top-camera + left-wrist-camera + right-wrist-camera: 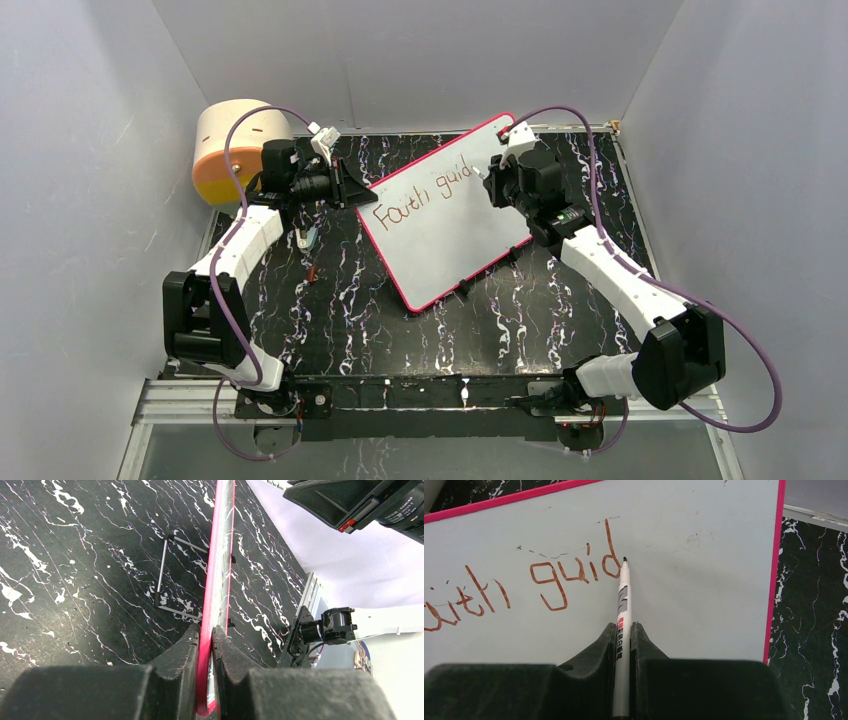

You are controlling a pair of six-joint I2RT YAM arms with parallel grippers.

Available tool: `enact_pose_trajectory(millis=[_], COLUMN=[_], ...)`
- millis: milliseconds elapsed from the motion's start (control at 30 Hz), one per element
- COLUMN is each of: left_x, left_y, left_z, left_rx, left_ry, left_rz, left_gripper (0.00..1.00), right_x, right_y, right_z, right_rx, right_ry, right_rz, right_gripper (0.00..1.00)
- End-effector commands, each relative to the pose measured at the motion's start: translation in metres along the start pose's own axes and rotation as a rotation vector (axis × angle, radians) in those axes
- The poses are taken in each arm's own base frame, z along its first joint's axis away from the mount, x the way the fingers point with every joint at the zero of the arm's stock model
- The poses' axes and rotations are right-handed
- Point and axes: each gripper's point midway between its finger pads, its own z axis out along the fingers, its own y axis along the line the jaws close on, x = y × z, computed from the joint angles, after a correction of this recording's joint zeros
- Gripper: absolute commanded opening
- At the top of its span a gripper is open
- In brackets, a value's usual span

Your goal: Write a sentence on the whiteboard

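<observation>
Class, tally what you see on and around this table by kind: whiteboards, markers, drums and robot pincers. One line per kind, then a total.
whiteboard: 1
marker: 1
drum: 1
pincers: 2, the left pincer and the right pincer
Total: 5

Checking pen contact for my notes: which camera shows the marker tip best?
The right wrist view: the marker stands clear in the right gripper, tip beside the "d" on the whiteboard. In the top view the tip shows only small; the left wrist view shows only the whiteboard's edge, no marker.
</observation>
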Motion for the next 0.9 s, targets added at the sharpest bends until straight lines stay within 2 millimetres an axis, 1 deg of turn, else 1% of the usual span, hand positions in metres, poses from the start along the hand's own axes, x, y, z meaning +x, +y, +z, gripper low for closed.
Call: enact_pose_trajectory(millis=[0, 67, 433, 867], left_x=[0.028, 0.028, 0.028, 0.028], left_y=[0.025, 0.025, 0.025, 0.024], left_z=[0.009, 0.009, 0.009, 0.009], left_rx=[-0.097, -0.096, -0.096, -0.096], left_ry=[0.074, 0.075, 0.074, 0.074], left_rz=[-0.044, -0.044, -0.042, -0.039], left_gripper=[0.00, 0.00, 0.00, 0.00], right_x=[-0.037, -0.039, -0.031, -0.028], right_y=[0.004, 0.003, 0.001, -0.008], right_z=[0.001, 0.001, 0.007, 0.011], right_rx=[-0.015, -0.014, -0.005, 0.022], right_ry=[-0.114, -0.117, -0.095, -0.087], right_rz=[0.018, 0.017, 0.018, 0.023], right_gripper=[0.00, 0.00, 0.00, 0.00])
